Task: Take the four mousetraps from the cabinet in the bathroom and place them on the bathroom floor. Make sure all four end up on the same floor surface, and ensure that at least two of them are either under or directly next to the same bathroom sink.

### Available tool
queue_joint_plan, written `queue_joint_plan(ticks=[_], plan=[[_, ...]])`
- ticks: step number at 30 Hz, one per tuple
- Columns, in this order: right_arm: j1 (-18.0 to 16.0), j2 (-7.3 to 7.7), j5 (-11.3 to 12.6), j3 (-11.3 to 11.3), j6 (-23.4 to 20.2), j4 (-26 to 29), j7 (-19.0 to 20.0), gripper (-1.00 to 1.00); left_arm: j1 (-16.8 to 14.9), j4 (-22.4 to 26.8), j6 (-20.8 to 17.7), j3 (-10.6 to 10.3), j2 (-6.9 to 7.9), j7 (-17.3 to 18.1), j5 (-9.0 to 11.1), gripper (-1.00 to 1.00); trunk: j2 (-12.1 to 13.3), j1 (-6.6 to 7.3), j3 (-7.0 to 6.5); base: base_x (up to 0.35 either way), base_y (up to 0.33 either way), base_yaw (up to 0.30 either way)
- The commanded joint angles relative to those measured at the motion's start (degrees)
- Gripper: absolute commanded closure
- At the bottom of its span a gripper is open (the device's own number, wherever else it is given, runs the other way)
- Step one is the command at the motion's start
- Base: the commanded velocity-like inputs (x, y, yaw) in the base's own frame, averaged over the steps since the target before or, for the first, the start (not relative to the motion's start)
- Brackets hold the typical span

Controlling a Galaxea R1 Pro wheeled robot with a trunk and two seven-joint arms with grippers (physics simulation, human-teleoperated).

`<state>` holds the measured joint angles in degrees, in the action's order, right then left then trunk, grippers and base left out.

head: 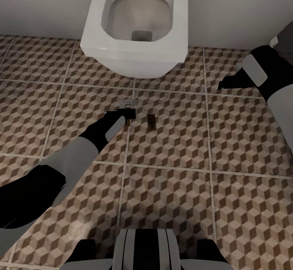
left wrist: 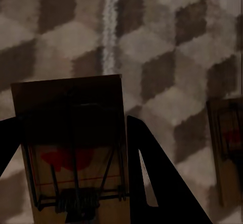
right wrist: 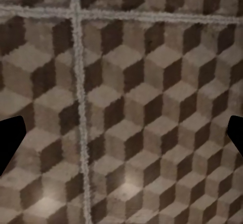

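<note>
My left gripper (head: pixel 127 114) is low over the bathroom floor (head: pixel 175 148), just in front of the toilet, shut on a mousetrap (left wrist: pixel 71 148). The trap is a brown board with wire parts and a red mark, and its end sticks out past the fingers (left wrist: pixel 157 178). In the head view the same mousetrap (head: pixel 129 104) shows at the gripper's tip. A second mousetrap (head: pixel 151 121) lies flat on the tiles just to the right, also at the edge of the left wrist view (left wrist: pixel 228 148). My right gripper (head: pixel 222 85) hangs open above bare tiles (right wrist: pixel 121 107) at the right. The cabinet and sink are out of view.
A white toilet (head: pixel 134 21) stands against the grey wall directly ahead, its bowl overhanging the floor beyond the traps. My own base (head: pixel 142 247) is at the near edge. Patterned tiles stretch to both sides and toward me.
</note>
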<state>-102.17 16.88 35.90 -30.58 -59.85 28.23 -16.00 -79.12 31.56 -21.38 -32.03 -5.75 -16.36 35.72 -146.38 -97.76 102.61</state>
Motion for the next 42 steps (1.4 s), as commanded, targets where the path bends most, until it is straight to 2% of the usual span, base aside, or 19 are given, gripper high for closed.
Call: queue_joint_plan(ticks=[1, 15, 42], plan=[[-0.05, 0.07, 0.59, -0.44, -0.15, 0.09, -0.42, -1.0, -0.06, 0.08, -0.16, -0.39, 0.04, -0.6, 0.4, 1.0, -0.01, 0.01, 0.03, 0.038, -0.08, 0.0], [-0.04, 0.03, 0.62, -0.44, -0.15, 0.13, -0.4, -1.0, -0.06, 0.08, -0.16, -0.4, 0.04, -0.6, 0.4, 1.0, -0.01, 0.01, 0.03, 0.079, -0.008, 0.0], [-0.04, 0.13, 0.67, -0.44, -0.15, 0.16, -0.42, -1.0, -0.06, 0.08, -0.16, -0.4, 0.08, -0.61, 0.46, 1.0, -0.01, 0.01, 0.03, 0.006, -0.006, 0.0]])
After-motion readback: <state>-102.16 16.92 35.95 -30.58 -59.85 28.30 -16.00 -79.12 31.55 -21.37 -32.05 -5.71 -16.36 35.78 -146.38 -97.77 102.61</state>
